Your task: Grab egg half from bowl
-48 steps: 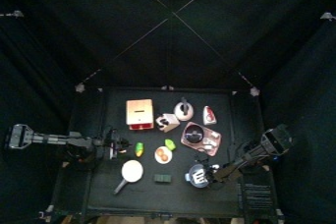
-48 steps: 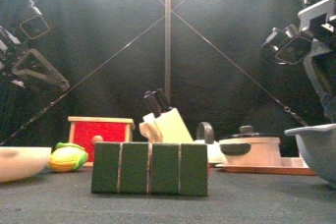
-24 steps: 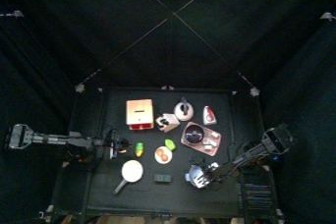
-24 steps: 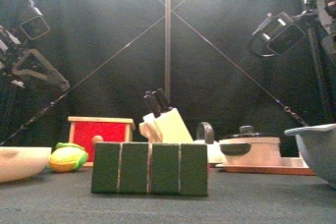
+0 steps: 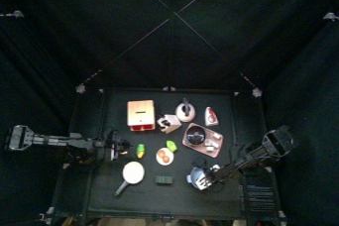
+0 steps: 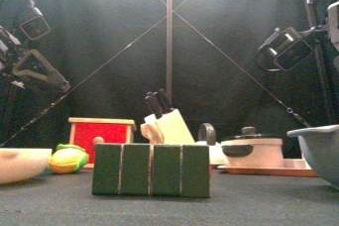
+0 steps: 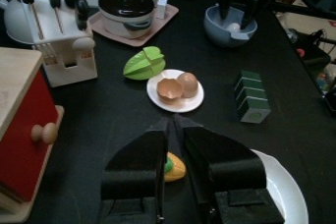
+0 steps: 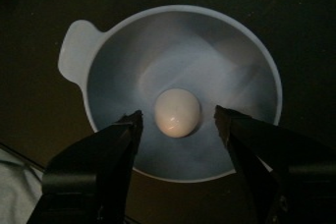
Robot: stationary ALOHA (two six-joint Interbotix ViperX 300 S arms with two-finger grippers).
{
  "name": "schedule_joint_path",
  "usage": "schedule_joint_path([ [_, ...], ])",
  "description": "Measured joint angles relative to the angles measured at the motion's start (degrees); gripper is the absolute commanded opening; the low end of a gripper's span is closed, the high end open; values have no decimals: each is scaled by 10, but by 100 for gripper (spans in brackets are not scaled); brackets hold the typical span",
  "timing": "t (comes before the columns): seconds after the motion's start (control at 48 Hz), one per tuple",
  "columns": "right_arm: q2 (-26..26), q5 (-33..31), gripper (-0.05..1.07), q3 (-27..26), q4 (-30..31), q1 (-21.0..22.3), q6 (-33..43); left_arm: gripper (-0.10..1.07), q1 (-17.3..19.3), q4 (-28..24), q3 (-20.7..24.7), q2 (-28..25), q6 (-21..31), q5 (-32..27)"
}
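Note:
The pale blue-grey bowl point(image 8: 178, 95) fills the right wrist view, with one egg half point(image 8: 176, 111) lying in its bottom. My right gripper point(image 8: 178, 117) hangs open straight above the bowl, one jaw on each side of the egg half, not touching it. In the top view the bowl point(image 5: 200, 179) is at the table's front right under the right gripper point(image 5: 208, 173). It also shows in the left wrist view point(image 7: 230, 28) and at the front view's right edge point(image 6: 322, 152). My left gripper point(image 7: 167, 126) is half open and empty, resting at the table's left point(image 5: 115, 151).
A white plate point(image 7: 175, 98) with two egg pieces sits mid-table, with a green vegetable point(image 7: 144, 63) and a green sponge point(image 7: 252, 96) near it. A red box point(image 5: 141, 114), a knife block point(image 7: 66, 51), a kettle point(image 5: 187, 110) and a pot on a tray point(image 7: 129, 5) stand behind. A white dish point(image 5: 133, 173) is front left.
My right gripper has shifted slightly and come a little lower over the bowl. The left arm has not moved.

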State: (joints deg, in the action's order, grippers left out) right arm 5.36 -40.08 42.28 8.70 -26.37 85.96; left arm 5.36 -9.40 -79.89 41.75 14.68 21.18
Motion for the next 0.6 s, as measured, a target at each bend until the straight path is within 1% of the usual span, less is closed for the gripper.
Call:
schedule_joint_path([
  [0.604,-26,30,93,6,-16,-2,-1,58,0,0,-3,0,0,0],
])
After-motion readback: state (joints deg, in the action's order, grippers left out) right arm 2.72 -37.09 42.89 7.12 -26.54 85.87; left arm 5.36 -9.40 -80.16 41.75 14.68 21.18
